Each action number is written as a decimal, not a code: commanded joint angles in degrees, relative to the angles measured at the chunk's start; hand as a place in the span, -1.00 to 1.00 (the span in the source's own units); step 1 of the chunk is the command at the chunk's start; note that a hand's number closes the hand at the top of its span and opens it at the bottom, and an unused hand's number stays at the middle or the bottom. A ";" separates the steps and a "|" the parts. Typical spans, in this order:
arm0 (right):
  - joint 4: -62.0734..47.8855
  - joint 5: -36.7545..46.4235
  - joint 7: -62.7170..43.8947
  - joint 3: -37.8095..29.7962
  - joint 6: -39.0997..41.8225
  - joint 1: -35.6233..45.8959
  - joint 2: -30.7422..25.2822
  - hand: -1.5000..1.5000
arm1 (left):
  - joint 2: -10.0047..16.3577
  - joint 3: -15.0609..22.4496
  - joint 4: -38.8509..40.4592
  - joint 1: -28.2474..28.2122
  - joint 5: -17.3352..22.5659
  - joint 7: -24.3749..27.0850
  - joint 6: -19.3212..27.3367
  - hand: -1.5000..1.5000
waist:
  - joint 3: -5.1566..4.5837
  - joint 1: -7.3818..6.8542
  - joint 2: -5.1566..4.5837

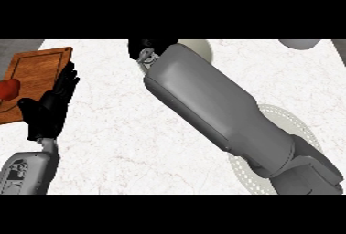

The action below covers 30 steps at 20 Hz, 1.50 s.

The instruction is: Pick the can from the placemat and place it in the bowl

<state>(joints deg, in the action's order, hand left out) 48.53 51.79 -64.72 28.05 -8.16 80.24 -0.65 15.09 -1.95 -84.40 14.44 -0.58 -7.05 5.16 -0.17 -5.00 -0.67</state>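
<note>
My right forearm stretches diagonally from the lower right up to the counter's far middle. Its black hand (150,47) is curled round a small grey can (145,57), of which only a sliver shows under the fingers. Just right of that hand, a pale bowl (197,47) peeks out from behind the forearm. The round white placemat (292,122) lies at the lower right, largely covered by the arm, with nothing visible on it. My left hand (51,107) rests open at the left, fingers pointing up.
A wooden cutting board (37,73) sits at the far left with a red fruit (8,89) on it, next to my left hand's fingers. A pale round object (300,43) shows at the top right edge. The white marble counter (128,137) spreads between the arms.
</note>
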 commanded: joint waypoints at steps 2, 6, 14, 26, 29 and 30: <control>-5.75 -0.95 -2.88 -3.11 -12.13 -0.84 0.62 1.00 | 1.05 -2.28 0.07 -1.20 1.42 1.31 -0.75 0.00 | 0.04 1.08 -0.23; -10.64 -1.25 2.35 -5.18 -17.82 -2.10 0.63 1.00 | 1.08 -1.66 -1.54 -1.86 0.94 -0.44 -0.85 0.00 | 0.09 1.49 -0.17; -24.87 -1.92 16.94 -13.51 -26.13 -2.92 0.04 1.00 | 0.21 -1.60 -3.71 -5.15 0.23 0.88 -0.31 0.00 | 0.12 1.57 -0.48; -34.69 -10.99 28.93 -22.91 -17.31 -9.13 -3.02 -1.00 | -0.04 -1.90 -4.22 -2.83 0.55 -2.18 -0.37 0.00 | 0.21 2.38 -0.38; -32.95 -13.79 36.12 -25.76 -18.27 -9.81 -3.48 -1.00 | -0.67 -1.99 -3.06 -3.49 -0.19 0.09 0.15 0.00 | 0.21 2.56 -0.34; -31.07 -15.61 36.11 -27.90 -20.42 -8.02 -4.31 -1.00 | 0.73 -3.02 -4.29 -4.12 -0.02 0.15 -0.16 0.00 | 0.24 1.99 -0.40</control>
<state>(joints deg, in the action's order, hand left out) 15.54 40.00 -34.15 4.18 -26.76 72.29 -4.18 15.32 -4.33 -87.80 10.96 -0.27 -7.09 4.69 0.04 -2.95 -1.21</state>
